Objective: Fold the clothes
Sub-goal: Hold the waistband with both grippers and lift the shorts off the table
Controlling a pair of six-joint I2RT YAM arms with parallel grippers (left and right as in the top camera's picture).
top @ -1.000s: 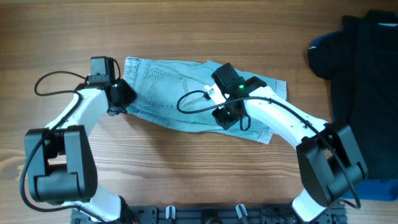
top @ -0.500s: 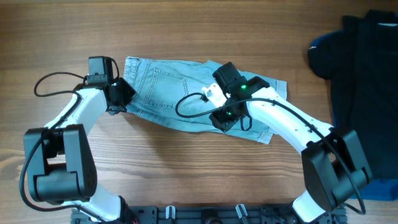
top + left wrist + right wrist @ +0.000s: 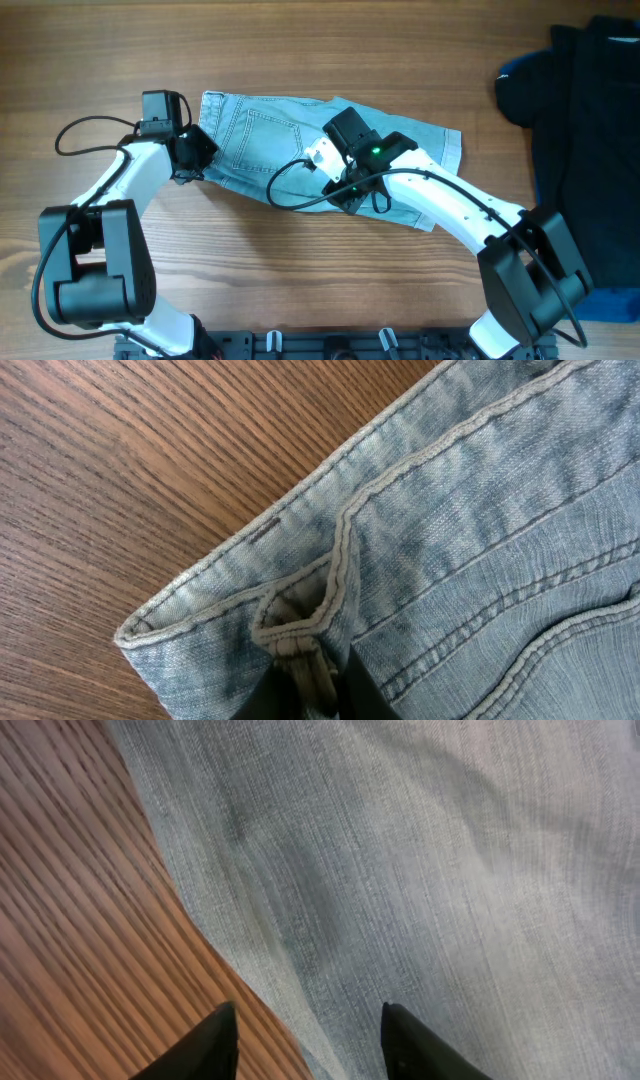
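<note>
The light blue denim shorts [image 3: 270,140] lie flat across the middle of the wooden table. My left gripper [image 3: 195,158] is at their left end, shut on a fold of the waistband's edge; this shows in the left wrist view [image 3: 300,695] with the shorts' stitched seams [image 3: 480,510]. My right gripper [image 3: 343,195] is low over the shorts' near edge, open. In the right wrist view its fingers [image 3: 305,1040] straddle the edge of the denim [image 3: 420,850], one over wood, one over cloth, holding nothing.
A pile of dark navy garments [image 3: 590,130] with blue trim [image 3: 510,70] lies at the right side of the table. Bare wood [image 3: 300,290] lies in front of the shorts and behind them.
My right gripper has moved left along the shorts' near edge. The left gripper has stayed where it was and has shut on the waistband.
</note>
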